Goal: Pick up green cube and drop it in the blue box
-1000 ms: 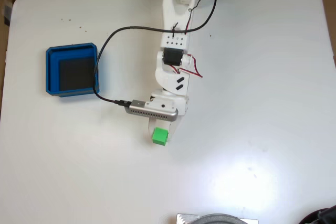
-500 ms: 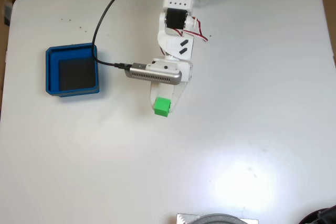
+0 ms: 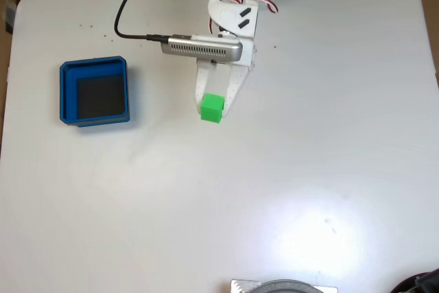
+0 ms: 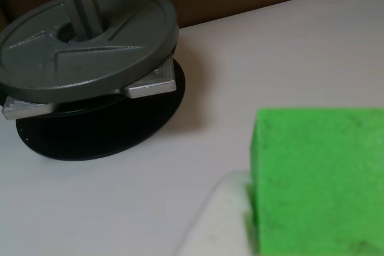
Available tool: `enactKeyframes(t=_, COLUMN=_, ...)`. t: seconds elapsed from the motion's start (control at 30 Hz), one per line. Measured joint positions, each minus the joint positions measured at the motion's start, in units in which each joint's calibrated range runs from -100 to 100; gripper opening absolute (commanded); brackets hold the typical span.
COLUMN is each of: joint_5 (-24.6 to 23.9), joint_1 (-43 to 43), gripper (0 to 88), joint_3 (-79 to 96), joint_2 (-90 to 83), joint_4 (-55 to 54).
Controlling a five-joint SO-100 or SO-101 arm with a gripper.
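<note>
While the tool (image 3: pixel 213 109) is clamped on the green cube (image 3: pixel 212 108) near the middle of the tabletop, the blue box (image 3: pixel 94 91) sits by the left edge

Matt, slightly grainy green cube (image 4: pixel 318 178), perhaps foam; grey metal weight plate (image 4: pixel 84 46).

Hobby workbench: white table (image 3: pixel 329 169), weight-plate stand (image 4: pixel 84 34).

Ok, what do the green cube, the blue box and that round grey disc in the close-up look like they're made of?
Green cube: probably foam or matte plastic; the face looks dull and faintly speckled, no shine. Blue box: likely moulded or printed plastic, uniform colour, crisp clipped corners; its dark floor may be a separate insert. Grey disc: looks like cast metal, a weight plate, with a dull grey sheen and raised ribs.
</note>
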Motion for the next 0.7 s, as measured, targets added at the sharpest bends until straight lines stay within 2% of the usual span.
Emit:
enactKeyframes(t=0.2, joint_5=0.00, joint_1=0.57, gripper=3.3, joint_3=0.00, joint_2=0.00, joint_4=0.00)
enactKeyframes(t=0.47, joint_5=0.00, joint_1=8.25, gripper=3.4, joint_3=0.00, joint_2=0.00, joint_4=0.17)
enactKeyframes(t=0.7, joint_5=0.10, joint_1=12.51, gripper=3.4, joint_3=0.00, joint_2=-0.08, joint_4=10.34)
